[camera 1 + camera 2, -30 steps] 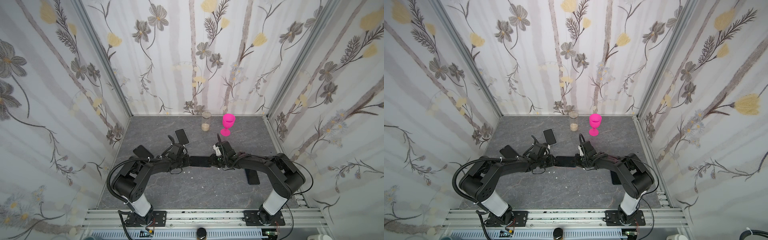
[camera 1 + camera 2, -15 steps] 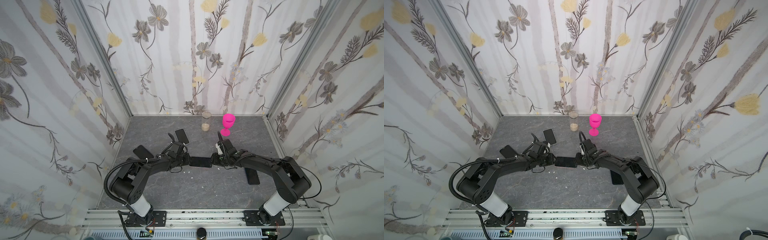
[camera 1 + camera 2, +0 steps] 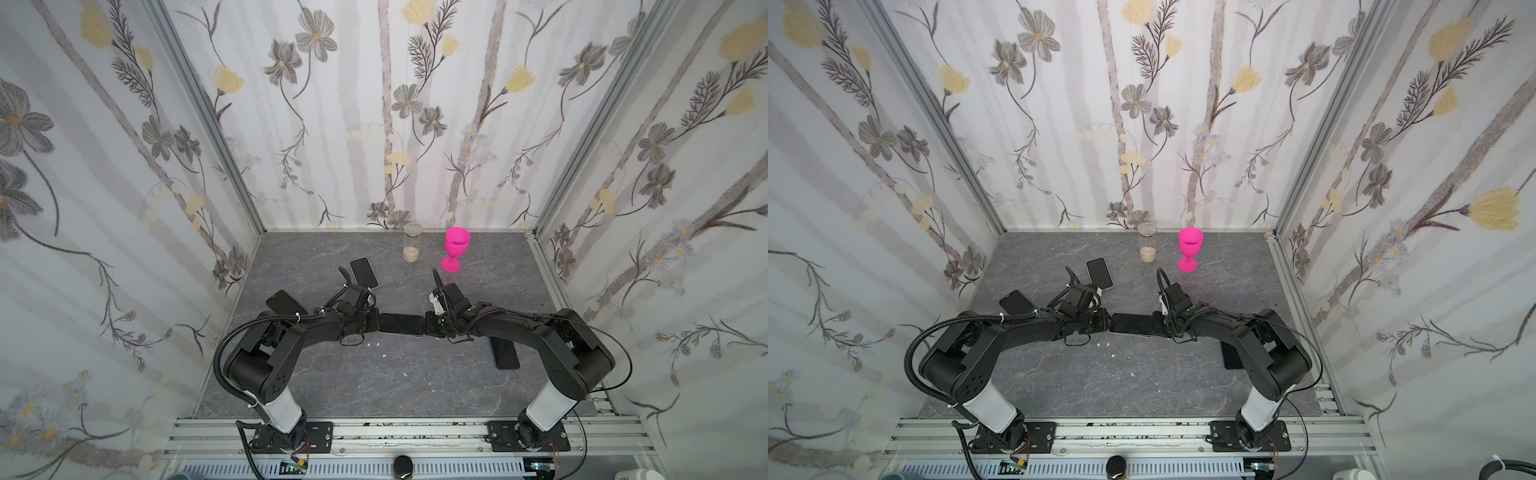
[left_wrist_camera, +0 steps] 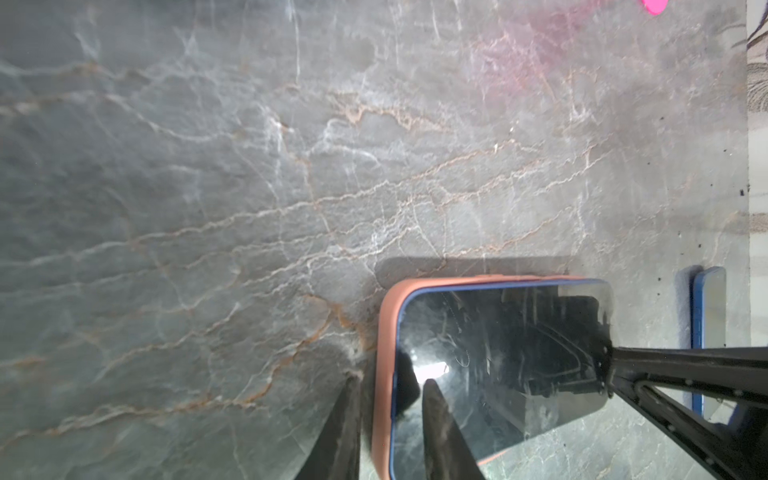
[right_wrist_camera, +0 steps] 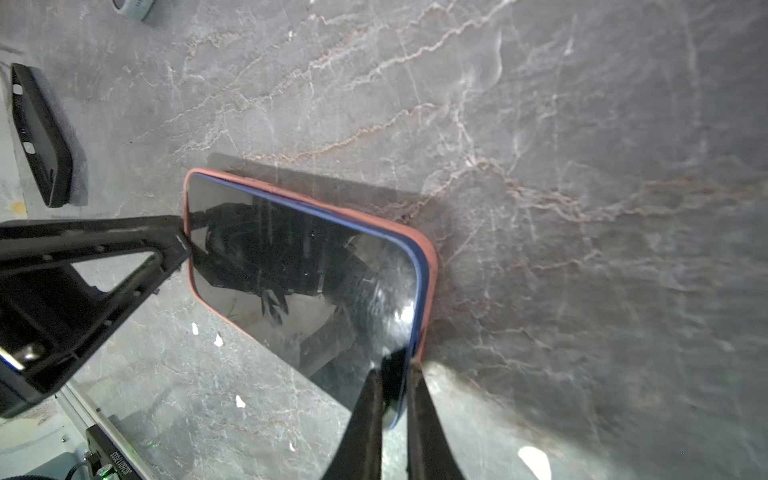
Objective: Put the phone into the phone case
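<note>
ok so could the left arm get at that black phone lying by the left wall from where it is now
Probably yes. The black phone lies flat on bare table right beside the left arm, nothing on top of it. But the left gripper is open astride the orange case end, so it would have to pull back first.

phone [image 4: 498, 365]: blue edge, black glass | phone case [image 4: 384, 374]: salmon | goblet [image 3: 456, 248]: magenta | tabletop [image 3: 374, 374]: grey veined marble

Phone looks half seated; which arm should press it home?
Right, probably. The right gripper is shut on the phone at its end, where the blue edge seems proud of the case. The left gripper is open astride the case's other end.
</note>
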You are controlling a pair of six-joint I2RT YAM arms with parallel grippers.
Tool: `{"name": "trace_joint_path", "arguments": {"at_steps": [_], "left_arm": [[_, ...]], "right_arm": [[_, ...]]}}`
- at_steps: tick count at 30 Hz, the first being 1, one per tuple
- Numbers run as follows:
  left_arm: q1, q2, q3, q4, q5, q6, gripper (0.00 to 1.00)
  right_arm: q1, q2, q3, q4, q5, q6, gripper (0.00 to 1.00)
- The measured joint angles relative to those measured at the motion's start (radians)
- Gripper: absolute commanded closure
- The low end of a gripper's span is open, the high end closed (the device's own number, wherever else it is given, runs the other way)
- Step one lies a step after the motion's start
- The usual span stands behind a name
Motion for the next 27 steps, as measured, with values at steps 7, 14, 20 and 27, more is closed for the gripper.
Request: {"name": "trace_joint_path", "arguments": {"at_steps": [7,14,20,27], "left_arm": [[-0.006,-0.004,-0.037,0.055,0.005,-0.024,0.75],[-0.04,-0.039,-0.091,0.113,-0.039,-0.079,0.77],[-0.093,-0.105,-0.156,0.11,-0.033,-0.146,0.76],[-0.103,-0.164,-0.175,0.067,-0.005,-0.146,0.71]], "right_arm": [[0.0,0.016,0.016,0.003,-0.002,0.0,0.94],[0.002,0.018,0.023,-0.003,0.005,-0.002,0.93],[0.002,-0.005,0.021,-0.04,0.039,-0.02,0.9],[0.005,-0.03,0.014,-0.107,0.034,-0.049,0.83]]}}
